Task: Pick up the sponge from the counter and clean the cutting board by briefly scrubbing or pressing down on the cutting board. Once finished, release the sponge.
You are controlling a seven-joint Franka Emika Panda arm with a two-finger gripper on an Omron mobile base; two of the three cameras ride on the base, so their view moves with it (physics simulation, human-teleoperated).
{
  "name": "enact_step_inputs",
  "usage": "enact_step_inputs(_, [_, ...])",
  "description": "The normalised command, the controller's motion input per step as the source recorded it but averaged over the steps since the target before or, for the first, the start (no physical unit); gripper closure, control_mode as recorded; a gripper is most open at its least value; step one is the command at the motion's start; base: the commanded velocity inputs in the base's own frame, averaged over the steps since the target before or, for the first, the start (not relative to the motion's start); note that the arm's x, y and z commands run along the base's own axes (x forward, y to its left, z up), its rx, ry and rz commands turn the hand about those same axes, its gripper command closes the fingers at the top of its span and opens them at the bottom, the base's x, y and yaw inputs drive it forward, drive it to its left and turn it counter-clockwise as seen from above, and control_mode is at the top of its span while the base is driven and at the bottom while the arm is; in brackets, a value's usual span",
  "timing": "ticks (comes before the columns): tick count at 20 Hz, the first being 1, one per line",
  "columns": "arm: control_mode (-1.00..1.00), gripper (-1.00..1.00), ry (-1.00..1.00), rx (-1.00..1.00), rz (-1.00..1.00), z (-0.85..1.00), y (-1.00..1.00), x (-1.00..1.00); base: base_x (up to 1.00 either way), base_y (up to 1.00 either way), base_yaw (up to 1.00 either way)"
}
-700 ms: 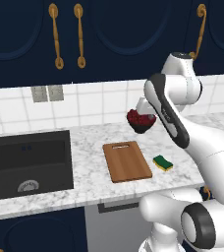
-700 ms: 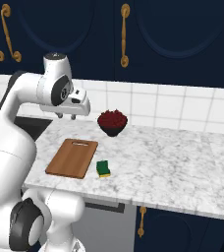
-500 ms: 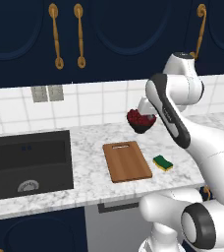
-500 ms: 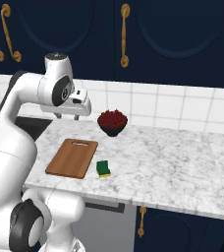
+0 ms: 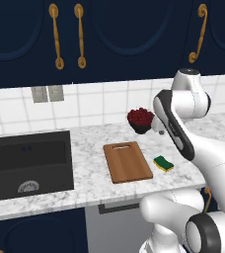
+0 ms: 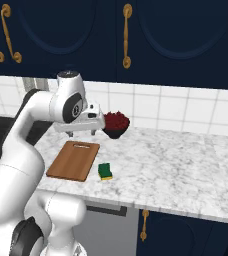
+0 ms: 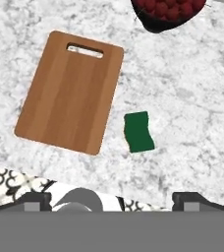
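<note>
Altogether one sponge point(image 7: 139, 132), one cutting board point(image 7: 70, 92) and one bowl point(image 6: 116, 124) sit on the counter point(image 6: 186, 160), beneath the gripper point(image 6: 81, 133) with jaws apart.

No legible text, label, brand, number or sign on any surface here.

Below my claw point(image 6: 81, 134) the bench point(image 7: 192, 93) looks like polished white marble with grey veins. The cutting board point(image 7: 70, 91) is smooth brown wood with straight grain. The sponge point(image 7: 138, 131) shows a matt dark green scrub face.
</note>
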Motion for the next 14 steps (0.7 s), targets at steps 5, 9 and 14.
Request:
enact_step_inputs(5, [-1.0, -1.0, 0.0, -0.17, 0.14, -0.56, -0.28, 0.0, 0.0, 0.0, 0.0])
enact_step_inputs(9, [-1.0, -1.0, -0.02, -0.07, 0.14, -0.42, -0.06, 0.0, 0.0, 0.0, 0.0])
enact_step_inputs(14, [-1.0, -1.0, -0.05, 0.01, 0.04, -0.23, -0.01, 0.12, 0.0, 0.0, 0.0])
